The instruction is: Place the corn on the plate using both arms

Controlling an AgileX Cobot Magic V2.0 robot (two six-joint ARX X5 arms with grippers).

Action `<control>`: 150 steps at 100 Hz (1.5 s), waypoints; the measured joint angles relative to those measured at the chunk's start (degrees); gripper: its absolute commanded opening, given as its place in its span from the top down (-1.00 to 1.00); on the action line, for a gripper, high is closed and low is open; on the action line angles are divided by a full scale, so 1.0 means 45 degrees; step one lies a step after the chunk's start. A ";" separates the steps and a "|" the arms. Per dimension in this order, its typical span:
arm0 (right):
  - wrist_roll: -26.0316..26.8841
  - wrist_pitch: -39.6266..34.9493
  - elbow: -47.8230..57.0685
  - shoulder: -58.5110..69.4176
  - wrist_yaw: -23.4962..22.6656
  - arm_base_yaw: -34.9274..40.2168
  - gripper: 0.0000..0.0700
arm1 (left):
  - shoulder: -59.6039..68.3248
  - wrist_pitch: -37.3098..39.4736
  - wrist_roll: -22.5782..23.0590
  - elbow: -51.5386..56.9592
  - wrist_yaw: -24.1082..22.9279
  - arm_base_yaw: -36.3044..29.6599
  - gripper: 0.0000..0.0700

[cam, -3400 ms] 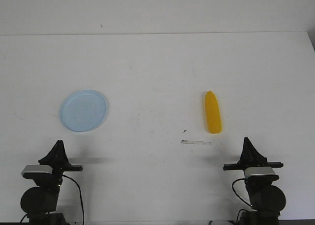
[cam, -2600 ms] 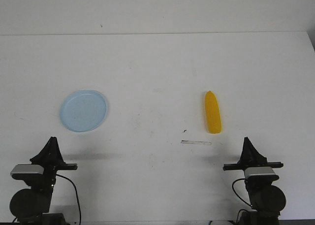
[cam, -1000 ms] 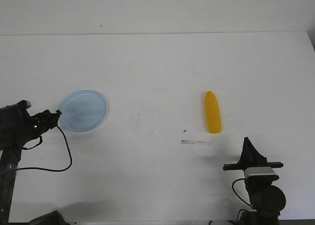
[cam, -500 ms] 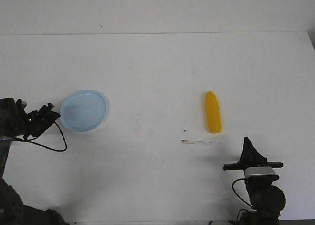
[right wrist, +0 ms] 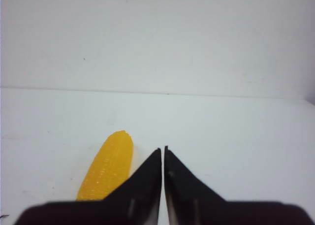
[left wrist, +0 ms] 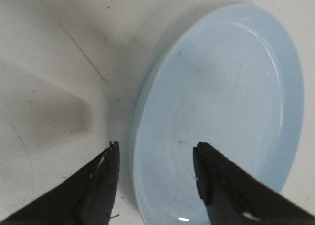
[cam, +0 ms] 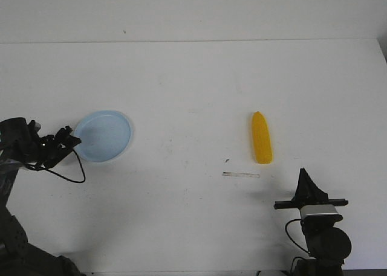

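while the left hand (left wrist: 155, 158) gapes astride the plate (left wrist: 231, 97) rim | right hand (right wrist: 163, 158) closed, empty | corn (cam: 261, 138) apart

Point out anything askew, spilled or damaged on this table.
Nothing stands out. The plate lies flat and whole, the corn lies intact on the table. Only scuffs and a small strip mark the surface.

Black arms (cam: 318, 227) (grey-topped base), looping black cables (cam: 68, 173).

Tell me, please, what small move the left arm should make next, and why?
Probably close the left gripper on the plate: its open fingers straddle the near rim, one over the plate, one outside on the table, so it looks set to grasp.
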 measured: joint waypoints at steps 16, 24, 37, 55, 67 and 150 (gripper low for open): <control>0.0000 0.0000 0.0000 0.0000 0.0000 0.0000 0.97 | 0.0389 -0.0015 0.0136 0.0000 0.0000 -0.0219 0.16; 0.0000 0.0000 0.0000 0.0000 0.0000 0.0000 0.97 | 0.0573 -0.0024 0.0175 0.0000 -0.0005 -0.0291 0.16; 0.0000 0.0000 0.0000 0.0000 0.0000 0.0000 0.97 | 0.0612 0.0010 0.0228 0.0000 0.0000 -0.0403 0.17; 0.0000 0.0000 0.0000 0.0000 0.0000 0.0000 0.97 | 0.0612 0.0019 0.0471 0.0000 0.0000 -0.0559 0.18; 0.0000 0.0000 0.0000 0.0000 0.0000 0.0000 0.97 | 0.0612 0.0019 0.0573 0.0000 0.0000 -0.0593 0.21; 0.0000 0.0000 0.0000 0.0000 0.0000 0.0000 0.97 | 0.0675 -0.0160 0.0607 0.0000 0.0034 -0.1365 1.00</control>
